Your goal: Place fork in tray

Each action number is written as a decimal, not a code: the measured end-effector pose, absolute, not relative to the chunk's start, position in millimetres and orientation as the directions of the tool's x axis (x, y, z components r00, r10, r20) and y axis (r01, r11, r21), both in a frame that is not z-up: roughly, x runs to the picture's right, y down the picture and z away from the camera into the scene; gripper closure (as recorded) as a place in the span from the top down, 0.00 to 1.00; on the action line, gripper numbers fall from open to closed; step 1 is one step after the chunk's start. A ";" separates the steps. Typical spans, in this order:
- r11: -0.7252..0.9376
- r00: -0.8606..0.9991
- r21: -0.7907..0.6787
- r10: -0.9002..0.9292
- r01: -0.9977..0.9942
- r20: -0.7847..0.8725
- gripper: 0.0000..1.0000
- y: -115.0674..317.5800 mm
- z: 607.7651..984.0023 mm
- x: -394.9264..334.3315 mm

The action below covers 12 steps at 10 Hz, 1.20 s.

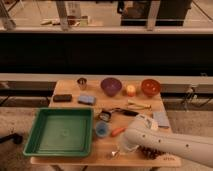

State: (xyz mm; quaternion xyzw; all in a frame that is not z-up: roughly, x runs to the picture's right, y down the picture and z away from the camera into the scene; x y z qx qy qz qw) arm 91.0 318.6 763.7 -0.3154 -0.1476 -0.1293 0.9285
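Note:
The large green tray (35, 131) sits on the left half of the wooden table, with nothing in it. My gripper (121, 146) is at the end of the white arm that reaches in from the lower right, low over the table's front edge and right of the tray. A thin silvery piece that looks like the fork (113, 153) shows just left of and below the gripper, at the front edge. Most of the fork is hidden by the arm. I cannot tell whether the gripper touches it.
An orange carrot (118, 131) and a blue cup (101, 130) lie just behind the gripper. Farther back are a black-handled utensil (123, 111), a yellowish-green utensil (139, 105), a purple bowl (111, 86), an orange bowl (151, 86), a metal cup (82, 82) and a blue sponge (86, 99).

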 end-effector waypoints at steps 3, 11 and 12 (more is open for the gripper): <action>0.769 0.921 -0.539 -0.164 0.344 0.353 0.00 314.4 754.3 90.2; 0.836 0.908 -0.407 -0.229 0.368 0.351 0.00 242.4 643.5 78.7; 0.831 0.896 -0.396 -0.245 0.390 0.370 0.00 237.8 632.4 67.5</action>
